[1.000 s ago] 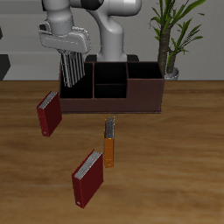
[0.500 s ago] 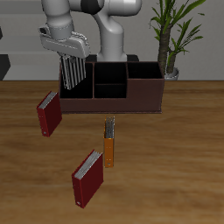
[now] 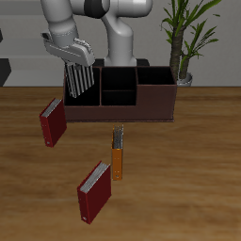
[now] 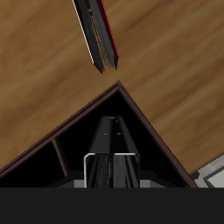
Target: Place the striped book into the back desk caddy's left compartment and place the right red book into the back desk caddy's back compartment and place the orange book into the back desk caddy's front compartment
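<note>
The striped book (image 3: 81, 81) hangs upright from my gripper (image 3: 78, 64), which is shut on its top edge. Its lower end dips into the left compartment (image 3: 83, 97) of the back desk caddy (image 3: 141, 110). In the wrist view the book (image 4: 112, 144) shows as a dark slab over the caddy's corner (image 4: 149, 122). The left red book (image 3: 53, 123) stands just in front of that end of the caddy, seen edge-on from the wrist (image 4: 98, 35). The orange book (image 3: 118, 156) stands upright in front of the caddy's middle. The back (image 3: 118, 79) and front (image 3: 118, 95) compartments look empty.
A second red book (image 3: 94, 191) stands tilted near the table's front edge. A potted plant (image 3: 184, 42) stands behind the caddy's far end. The robot's base rises right behind the caddy.
My gripper has come down a little with the striped book, sinking it slightly deeper into the end compartment. The other books have not moved.
</note>
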Tool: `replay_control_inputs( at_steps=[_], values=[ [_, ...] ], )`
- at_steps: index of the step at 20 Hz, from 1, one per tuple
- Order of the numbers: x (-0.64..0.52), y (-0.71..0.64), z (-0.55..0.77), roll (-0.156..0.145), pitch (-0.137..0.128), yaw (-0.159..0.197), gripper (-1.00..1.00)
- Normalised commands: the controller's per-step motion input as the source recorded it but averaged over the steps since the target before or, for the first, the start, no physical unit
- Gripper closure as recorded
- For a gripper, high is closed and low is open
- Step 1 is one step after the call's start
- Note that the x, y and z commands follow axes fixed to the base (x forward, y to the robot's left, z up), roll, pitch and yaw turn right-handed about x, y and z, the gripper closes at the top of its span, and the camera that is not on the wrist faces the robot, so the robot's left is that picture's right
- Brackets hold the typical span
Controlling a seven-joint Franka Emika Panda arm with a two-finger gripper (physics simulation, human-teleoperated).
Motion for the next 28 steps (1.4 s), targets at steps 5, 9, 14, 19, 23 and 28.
replay_control_inputs(
  at_steps=[5, 9, 14, 19, 23, 28],
  values=[
    [0.1, 0.05, -0.13, 0.059, 0.138, -0.163, -1.0],
    [0.03, 0.08, -0.01, 0.025, 0.048, -0.074, -1.0],
    [-0.06, 0.09, 0.22, -0.002, -0.072, 0.012, -1.0],
    [0.0, 0.15, 0.2, -0.015, -0.07, 0.081, -1.0],
    [0.14, 0.23, 0.27, -0.07, -0.112, 0.128, -1.0],
    [0.17, 0.36, 0.23, -0.073, -0.152, 0.268, -1.0]
  ],
)
